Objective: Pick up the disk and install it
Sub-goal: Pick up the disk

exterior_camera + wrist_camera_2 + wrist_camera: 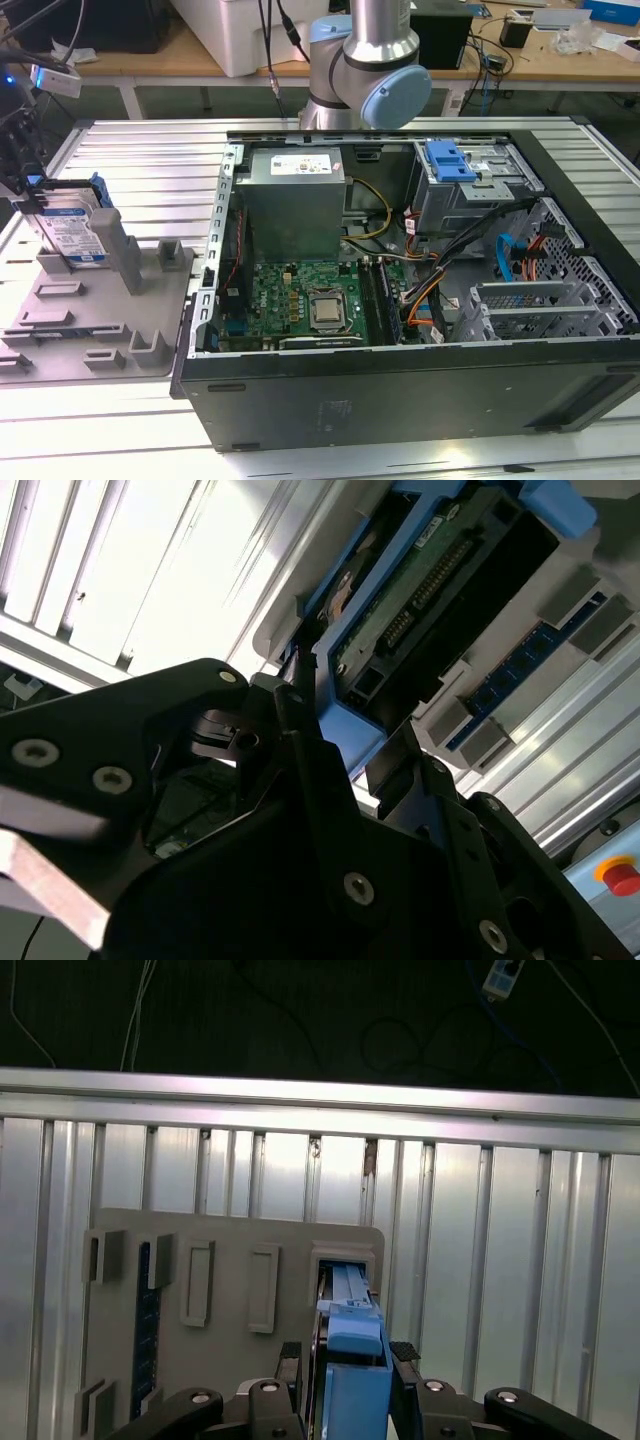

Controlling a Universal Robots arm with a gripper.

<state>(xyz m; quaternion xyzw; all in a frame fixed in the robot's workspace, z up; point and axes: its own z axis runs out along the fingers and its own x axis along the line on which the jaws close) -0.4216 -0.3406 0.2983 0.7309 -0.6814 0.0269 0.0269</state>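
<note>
Closest to the lens, the hand (347, 1362) brackets the upper end of the disk (352, 1335), one side by each flat face. Whether it has clamped down or merely straddles the drive, I cannot tell. The disk stands on edge in a slot of the grey fixture (230, 1290), connector end uppermost. That pose looks deliberate: upright, it offers a narrow edge that a hand coming from above can take across the thickness, which a drive lying flat would not. In the exterior view its lower edge appears seated in the fixture, so I judge it not yet lifted.

The fixture rests on the slatted metal counter (150, 160), towards the exterior view's left. It is well apart from the blue bracket (450, 160) on the drive cage inside the open computer case (400, 400). The case lies on its side with the panel off, presumably so its bays can be reached from above. The power-supply box (295, 205) sits between disk and cage.

The first wrist view shows how squarely the hand is centred over the slot. The second wrist view looks at the disk's circuit-board face and connector row, the opposite side from the white-and-blue label that the exterior view faces. The exterior view also gives the spacing between fixture and case.
</note>
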